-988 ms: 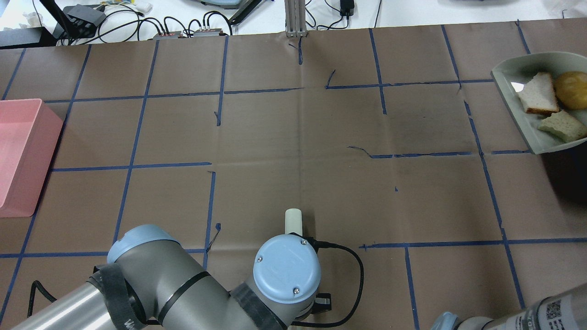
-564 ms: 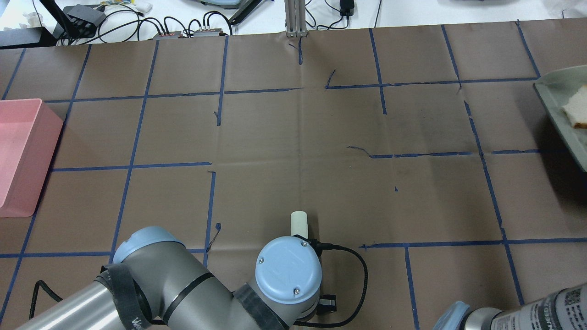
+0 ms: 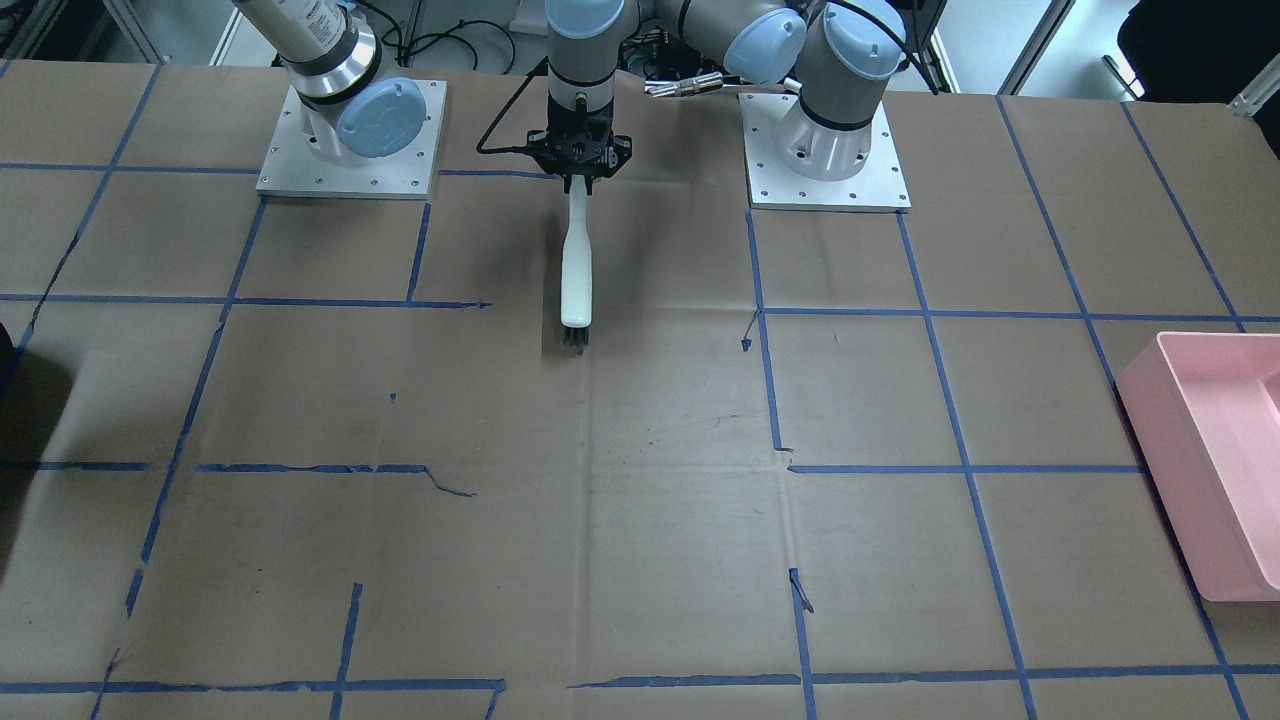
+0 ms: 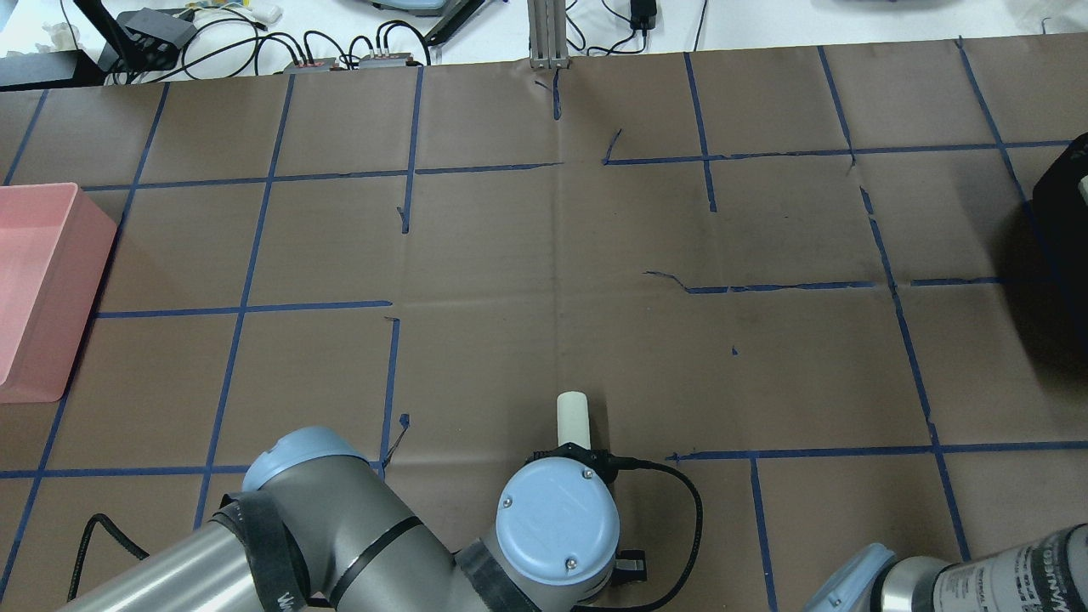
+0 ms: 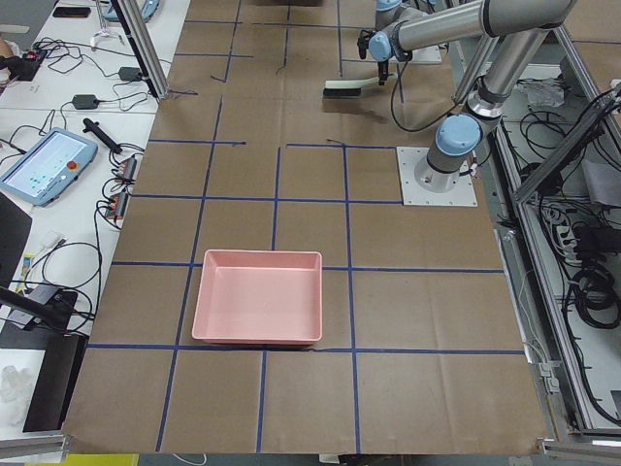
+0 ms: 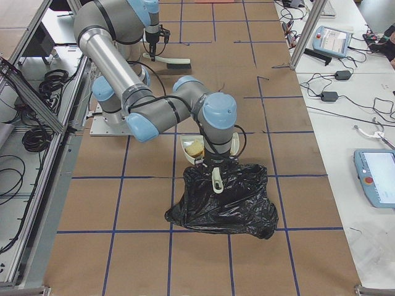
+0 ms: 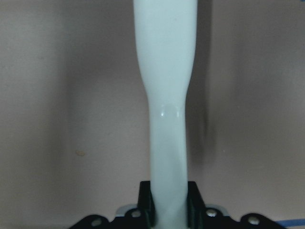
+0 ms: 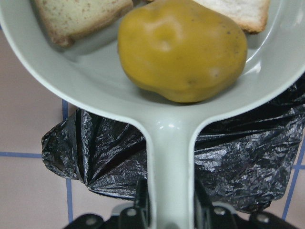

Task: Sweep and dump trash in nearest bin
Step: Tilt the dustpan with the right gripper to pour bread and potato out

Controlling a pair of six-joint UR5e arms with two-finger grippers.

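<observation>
- We've got the left gripper (image 3: 578, 182) clamped on the end of the brush (image 3: 576, 270). In its wrist view, both fingers (image 7: 147, 207) press on the white handle.
- The brush points away from the robot's base toward mid-table. Its dark bristles face down, low over the brown paper (image 3: 640, 520). We can't tell if they actually touch it.
- The right gripper (image 8: 169, 202) is closed tight around the dustpan (image 8: 90, 78) handle.
- All the trash we can see is in the dustpan. The potato (image 8: 183, 47) sits at the handle end, right against the back wall.
- Past the potato, one bread piece (image 8: 76, 16) lies off to one side and the other bread piece (image 8: 240, 9) to the opposite side. Both are cut off by the frame edge.
- The dustpan is held up over the mid-table-side edge of the black bag (image 6: 222, 203). In the wrist view we see crinkled plastic right under the handle.
- The pink bin (image 5: 257, 296) sits at the robot's left end of the table, well apart from both arms.
</observation>
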